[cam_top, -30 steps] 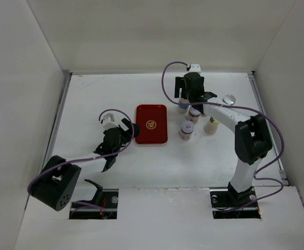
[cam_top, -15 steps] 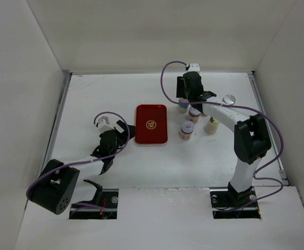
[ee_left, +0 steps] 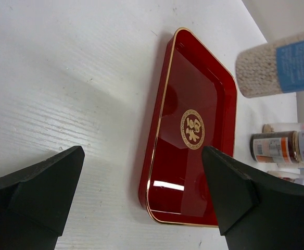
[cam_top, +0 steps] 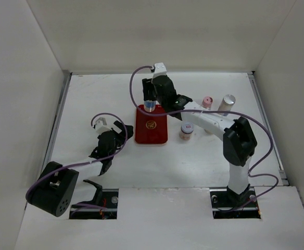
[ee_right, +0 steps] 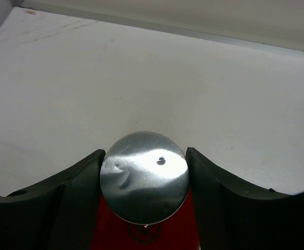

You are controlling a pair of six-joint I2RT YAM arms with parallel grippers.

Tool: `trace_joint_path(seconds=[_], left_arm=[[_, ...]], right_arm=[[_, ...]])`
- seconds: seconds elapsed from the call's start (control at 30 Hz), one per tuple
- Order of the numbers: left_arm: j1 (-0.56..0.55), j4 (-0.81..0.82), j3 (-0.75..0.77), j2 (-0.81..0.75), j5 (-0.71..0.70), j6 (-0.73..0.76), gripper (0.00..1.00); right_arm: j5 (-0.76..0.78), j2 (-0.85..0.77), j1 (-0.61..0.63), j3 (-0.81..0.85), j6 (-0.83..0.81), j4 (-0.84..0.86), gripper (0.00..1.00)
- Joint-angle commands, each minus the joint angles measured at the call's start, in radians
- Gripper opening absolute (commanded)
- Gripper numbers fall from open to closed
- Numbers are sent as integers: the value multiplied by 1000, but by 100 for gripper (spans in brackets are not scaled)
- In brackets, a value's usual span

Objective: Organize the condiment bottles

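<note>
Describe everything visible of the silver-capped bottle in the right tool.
It is a small cylindrical bottle, clear-walled, full of pale grains, with a blue label and a round silver cap bearing a small hole. Upright, it is clamped at the cap between the right tool's black fingers, over the far end of the flat red tray. Its base is clear of the tray.

- The right pincer [ee_right: 144,165] sits at the lower middle of the frame, its two dark fingers [ee_right: 74,195] pressed against either side of a bottle [ee_right: 144,177].
- Only the bottle's round silver cap shows, seen from straight above, with a small dent and a dark dot.
- A strip of red tray [ee_right: 108,234] shows below the cap, at the bottom edge.
- The white surface [ee_right: 141,88] fills the rest, up to a wall [ee_right: 204,13] along the top.
</note>
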Motion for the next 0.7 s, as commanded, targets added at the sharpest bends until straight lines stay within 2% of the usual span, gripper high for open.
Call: trace_joint_path(seconds=[0.0,0.33,0.43,0.47,0.57,0.67], left_arm=[[5,47,-10,-23,0,-9,100],[5,48,-5,-10,8,-12,100],[5,48,0,10,8,-12,100],[5,48,0,10,8,-12,100],[5,48,0,2,14,-12,100],[5,50,1,14,14,-12,100]], right_arm=[[-5,46,4,90,0,124,48],[-22,146,41,121,26,127,52],[-19,160,52,118,29,130,62],[-19,159,57,116,29,132,70],[-12,127,63,95,26,137,84],[-10,52,63,44,30,155,89]])
